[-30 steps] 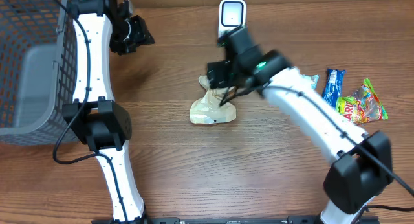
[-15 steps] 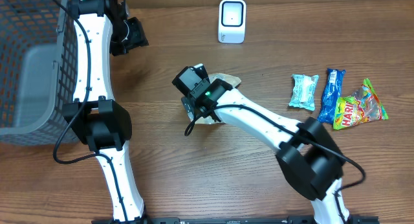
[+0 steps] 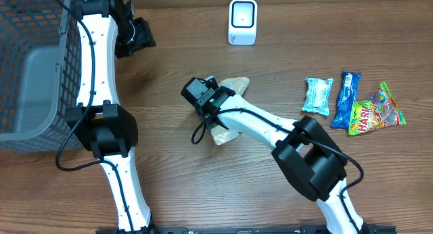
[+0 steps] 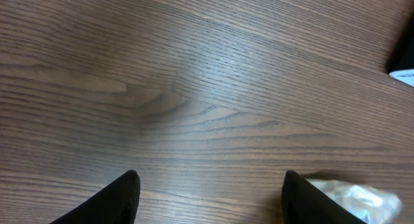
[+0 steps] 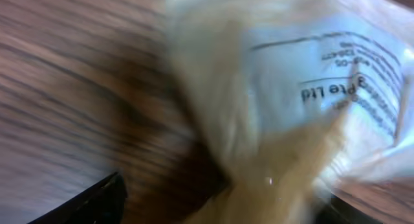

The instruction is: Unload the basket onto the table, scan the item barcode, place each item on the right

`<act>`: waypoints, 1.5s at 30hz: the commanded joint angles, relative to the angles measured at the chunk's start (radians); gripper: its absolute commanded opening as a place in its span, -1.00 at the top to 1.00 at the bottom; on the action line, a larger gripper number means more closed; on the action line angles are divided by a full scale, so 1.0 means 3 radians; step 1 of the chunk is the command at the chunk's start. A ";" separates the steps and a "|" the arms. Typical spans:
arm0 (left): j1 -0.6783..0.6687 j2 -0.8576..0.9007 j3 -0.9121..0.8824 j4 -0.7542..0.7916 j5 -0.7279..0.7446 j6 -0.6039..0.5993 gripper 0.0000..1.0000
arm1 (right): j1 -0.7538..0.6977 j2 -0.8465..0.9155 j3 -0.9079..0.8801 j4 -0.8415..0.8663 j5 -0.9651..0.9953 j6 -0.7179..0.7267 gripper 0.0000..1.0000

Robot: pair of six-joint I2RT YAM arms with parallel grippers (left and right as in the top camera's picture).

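Note:
The item, a tan crinkly bag (image 3: 236, 84) with a white printed label (image 5: 336, 75), lies mid-table, partly under my right arm. My right gripper (image 3: 206, 102) is over its left end. In the blurred right wrist view, the bag (image 5: 278, 153) fills the space between the wide-apart jaws, and a gap of shadowed wood separates it from the left finger (image 5: 90, 201). No barcode is readable. The white scanner (image 3: 242, 21) stands at the back, apart from the bag. My left gripper (image 3: 139, 34) hovers at the back left, open over bare wood (image 4: 210, 198).
A grey mesh basket (image 3: 30, 65) fills the left edge. Three snack packs lie at the right: a pale blue one (image 3: 317, 95), a dark blue one (image 3: 346, 90) and a colourful gummy bag (image 3: 376, 110). A pale crinkled wrapper (image 4: 359, 198) shows beside my left gripper's right finger.
My right arm swung from in front of the scanner leftward and toward the front, and the tan bag shifted and turned with it. The left arm has barely moved.

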 commanded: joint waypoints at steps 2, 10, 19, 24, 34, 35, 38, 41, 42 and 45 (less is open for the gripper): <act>-0.0018 0.0000 -0.0027 0.0011 -0.0047 -0.0020 -0.27 | -0.0038 0.0126 0.0042 -0.0102 -0.0033 -0.0009 -0.44; -0.0018 0.0000 -0.0027 0.0013 -0.0128 -0.0022 -0.53 | -0.0041 0.0058 0.0240 -0.0326 -0.0037 -0.0009 0.80; -0.0018 0.0000 -0.0027 0.0008 -0.0211 -0.0020 -0.63 | -0.0076 -0.0264 0.0724 -0.0685 -0.0879 -0.0205 0.92; -0.0018 0.0000 -0.0027 -0.0025 -0.0211 -0.0020 -0.69 | -0.0403 -0.0492 0.0790 -0.0797 -0.2314 -0.0603 0.92; -0.0022 0.0000 -0.0027 -0.0093 -0.0207 -0.0020 -0.71 | -0.1287 -0.0390 0.0586 -0.1111 -0.4640 -0.1607 0.92; -0.0024 0.0000 -0.0027 -0.0093 -0.0207 -0.0020 -0.70 | -0.1310 -0.0370 0.0526 -0.1074 -0.4643 -0.1605 0.92; -0.0034 0.0000 -0.0027 -0.0094 -0.0207 -0.0022 -0.71 | -0.1331 -0.0292 0.0318 -0.0958 -0.4644 -0.1601 0.89; -0.0045 0.0000 -0.0027 -0.0102 -0.0206 -0.0022 -0.71 | -0.1330 -0.0148 0.0169 -0.0872 -0.4743 -0.1570 0.58; -0.0043 0.0000 -0.0027 -0.0102 -0.0207 -0.0022 -0.71 | -0.1331 -0.0107 0.0163 -0.0875 -0.4752 -0.1565 0.46; -0.0043 0.0000 -0.0027 -0.0102 -0.0207 -0.0020 -0.71 | -0.1331 -0.0067 0.0163 -0.0857 -0.4682 -0.1550 0.21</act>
